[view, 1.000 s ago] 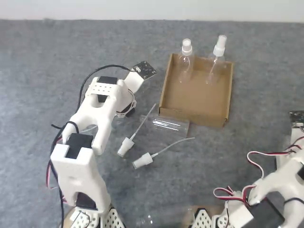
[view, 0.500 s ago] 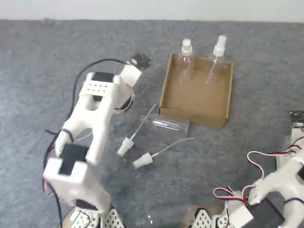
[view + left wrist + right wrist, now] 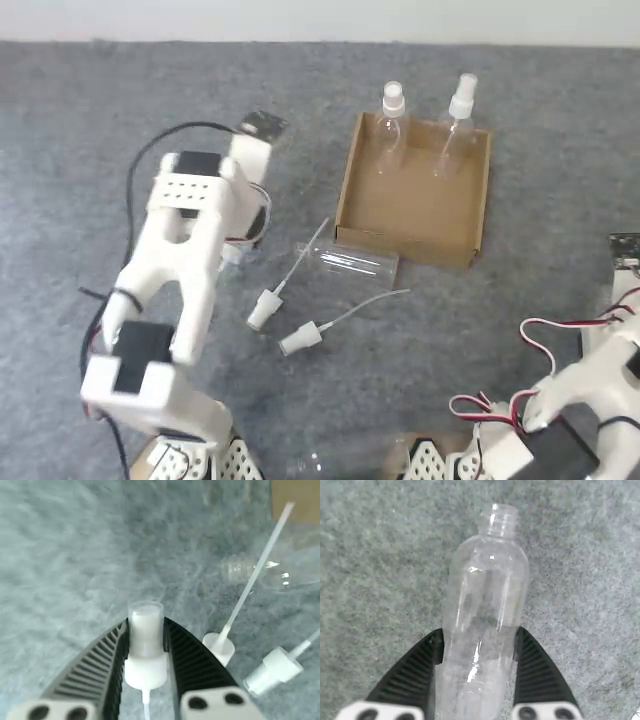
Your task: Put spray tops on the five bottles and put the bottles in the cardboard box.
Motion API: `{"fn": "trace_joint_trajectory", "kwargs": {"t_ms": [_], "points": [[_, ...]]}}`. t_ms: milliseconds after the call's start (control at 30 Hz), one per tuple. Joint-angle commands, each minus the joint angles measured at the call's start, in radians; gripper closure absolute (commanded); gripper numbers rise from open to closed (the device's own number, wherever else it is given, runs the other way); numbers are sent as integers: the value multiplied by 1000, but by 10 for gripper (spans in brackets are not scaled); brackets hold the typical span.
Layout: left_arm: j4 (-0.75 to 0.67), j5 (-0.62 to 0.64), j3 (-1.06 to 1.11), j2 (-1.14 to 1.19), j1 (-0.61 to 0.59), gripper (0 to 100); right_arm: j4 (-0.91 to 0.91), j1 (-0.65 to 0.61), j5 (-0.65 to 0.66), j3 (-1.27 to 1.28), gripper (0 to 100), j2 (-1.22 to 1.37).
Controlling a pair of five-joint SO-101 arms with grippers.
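Observation:
My left gripper [image 3: 145, 625] is shut on a white spray top [image 3: 146, 645], held above the grey carpet. Two more spray tops [image 3: 220, 647] [image 3: 274, 667] lie loose nearby, their dip tubes pointing toward a clear bottle [image 3: 260, 572] lying on its side. From above, that bottle [image 3: 350, 262] rests just in front of the cardboard box [image 3: 350, 200]. Two capped bottles [image 3: 392, 125] [image 3: 458, 125] stand in the box at its far wall. My right gripper [image 3: 479, 634] is shut on an uncapped clear bottle [image 3: 487, 615], neck pointing away from the wrist.
The left arm [image 3: 180, 250] stretches over the left half of the carpet, its wrist left of the box. The right arm [image 3: 580, 400] sits folded at the near right corner. The two loose spray tops [image 3: 265, 305] [image 3: 300, 340] lie mid-table.
The left arm has swung left, away from the box, with its wrist moving toward the far left. The right arm, box and loose parts have not moved.

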Motion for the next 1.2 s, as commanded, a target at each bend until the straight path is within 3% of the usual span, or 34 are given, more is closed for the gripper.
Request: {"fn": "trace_joint_trajectory", "kwargs": {"t_ms": [0, 200, 600, 833, 933, 1167], "points": [[-104, 21, -2, 98, 0, 987, -13, 18, 12, -5, 960, 1], [-227, 15, -4, 187, -8, 987, -13, 19, 12, -5, 960, 1], [-232, 18, 1, 198, -5, 880, -13, 19, 12, -5, 960, 1], [-232, 17, 1, 239, 0, 885, -13, 19, 12, -5, 960, 1], [-229, 20, -5, 224, -3, 944, -15, 13, 12, -5, 961, 1], [-169, 74, 7, -12, -8, 987, -15, 19, 14, -5, 962, -8]]}}
